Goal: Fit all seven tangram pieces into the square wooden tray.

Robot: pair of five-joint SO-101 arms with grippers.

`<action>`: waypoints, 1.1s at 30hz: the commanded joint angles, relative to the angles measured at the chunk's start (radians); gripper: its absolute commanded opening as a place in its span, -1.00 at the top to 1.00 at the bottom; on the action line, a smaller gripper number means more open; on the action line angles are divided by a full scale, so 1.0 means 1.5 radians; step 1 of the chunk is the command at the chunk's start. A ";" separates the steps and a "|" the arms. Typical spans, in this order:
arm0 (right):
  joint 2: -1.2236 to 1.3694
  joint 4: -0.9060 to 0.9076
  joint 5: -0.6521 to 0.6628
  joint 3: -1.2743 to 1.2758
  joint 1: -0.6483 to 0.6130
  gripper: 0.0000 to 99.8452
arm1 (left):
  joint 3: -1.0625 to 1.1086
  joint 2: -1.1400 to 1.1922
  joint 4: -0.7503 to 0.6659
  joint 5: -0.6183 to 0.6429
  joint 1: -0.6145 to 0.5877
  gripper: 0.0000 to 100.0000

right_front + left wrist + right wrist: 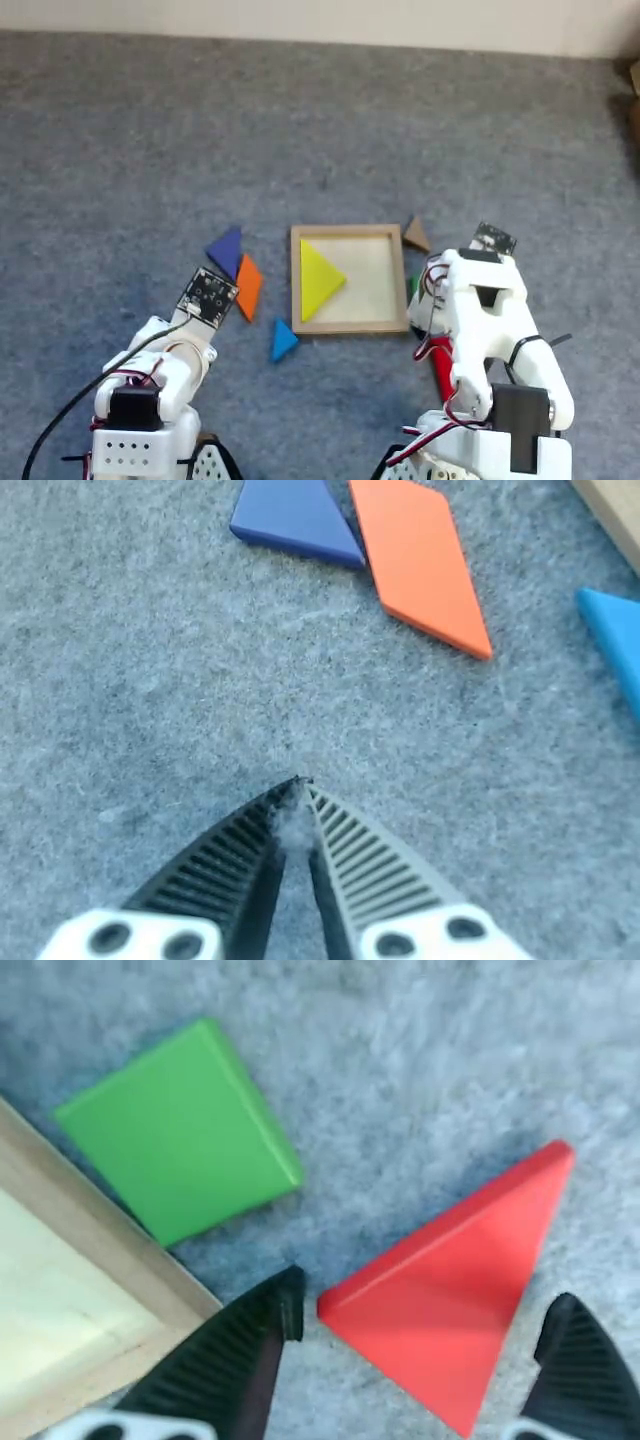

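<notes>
Red triangle [465,1290] lies inside the right gripper [428,1312], spread wide, holding nothing. We judge its edges sit aslant to the closing line; wrist turn first.

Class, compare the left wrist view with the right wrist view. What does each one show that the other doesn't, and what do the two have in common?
The left wrist view adds a dark blue triangle piece, an orange parallelogram piece, a light blue triangle piece and the left gripper, jaws shut. The right wrist view adds a green square piece, a red triangle piece and the right gripper, jaws open on either side of the red one. Shared: the grey felt-like table covering and the square wooden tray.
</notes>
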 commanded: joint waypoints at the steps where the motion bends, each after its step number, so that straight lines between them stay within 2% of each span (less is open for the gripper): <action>1: 0.006 0.021 0.011 0.011 -0.007 0.30 | 0.015 -0.015 0.002 -0.005 -0.005 0.99; 11: 0.006 0.021 0.008 0.010 -0.002 0.30 | 0.015 -0.015 0.002 -0.005 -0.005 0.99; 17: 0.006 0.020 0.014 0.005 0.047 0.45 | 0.015 -0.015 0.002 -0.005 -0.005 0.99; 28: 0.004 0.025 0.033 0.006 0.047 0.47 | 0.015 -0.015 0.002 -0.005 -0.005 0.99; 33: 0.004 0.025 0.072 0.005 0.050 0.67 | 0.015 -0.015 0.002 -0.005 -0.005 0.99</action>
